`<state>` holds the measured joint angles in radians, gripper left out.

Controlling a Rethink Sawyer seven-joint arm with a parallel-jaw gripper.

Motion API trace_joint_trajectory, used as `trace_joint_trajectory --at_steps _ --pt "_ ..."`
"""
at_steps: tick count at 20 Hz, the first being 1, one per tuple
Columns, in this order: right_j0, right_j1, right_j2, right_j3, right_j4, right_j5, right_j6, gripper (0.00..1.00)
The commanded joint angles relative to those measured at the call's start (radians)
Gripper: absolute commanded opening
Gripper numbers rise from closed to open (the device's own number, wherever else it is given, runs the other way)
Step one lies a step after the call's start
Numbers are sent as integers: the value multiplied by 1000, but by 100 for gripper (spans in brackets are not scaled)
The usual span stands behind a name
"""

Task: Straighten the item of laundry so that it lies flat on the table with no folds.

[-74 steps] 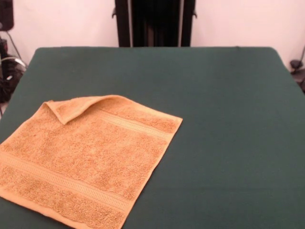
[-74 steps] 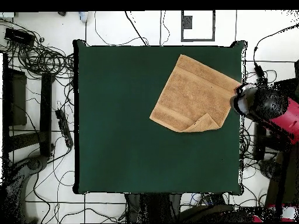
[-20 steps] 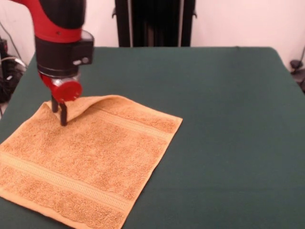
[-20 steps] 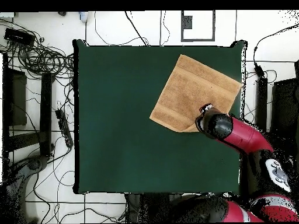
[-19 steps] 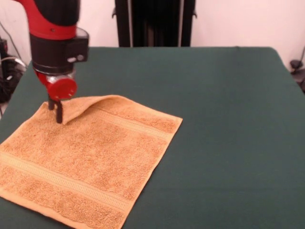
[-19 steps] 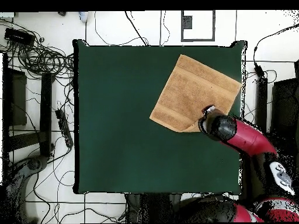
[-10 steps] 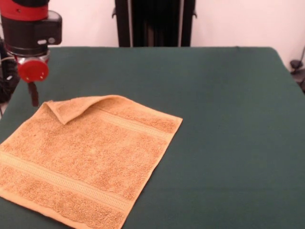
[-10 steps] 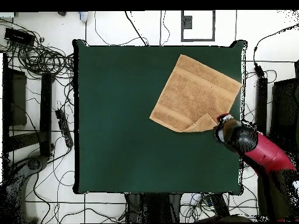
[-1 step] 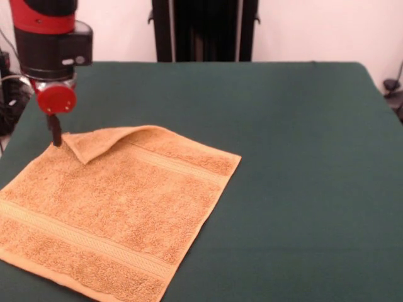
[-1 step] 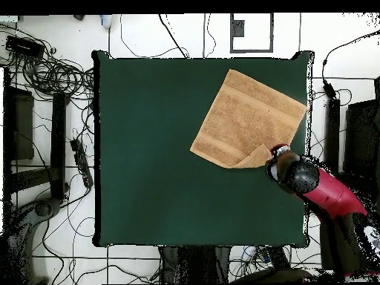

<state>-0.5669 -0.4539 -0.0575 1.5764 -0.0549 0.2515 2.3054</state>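
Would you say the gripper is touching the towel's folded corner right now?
Cannot tell. In the front view the gripper ends right at the towel's folded corner; overhead, the arm covers that spot.

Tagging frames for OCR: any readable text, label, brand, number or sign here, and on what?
None readable in either view.
Orange-tan terry-cloth towel: woven bands only, no lettering.
Dark green cloth-covered table: plain.
Red and black gripper: red round cap and small pale marks on the black housing, too small to read.
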Motion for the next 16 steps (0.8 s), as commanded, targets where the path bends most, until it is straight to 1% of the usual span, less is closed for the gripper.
trace_joint_trajectory --at_steps 1,8,10,12,16 --pt "105 100 62 77 6 -73 140 100" --pt "115 142 66 50 20 -96 130 100" --pt "114 148 65 35 18 -81 116 100" --pt "94 152 78 20 11 -61 88 100" --pt "79 169 87 1 -2 -63 65 100"
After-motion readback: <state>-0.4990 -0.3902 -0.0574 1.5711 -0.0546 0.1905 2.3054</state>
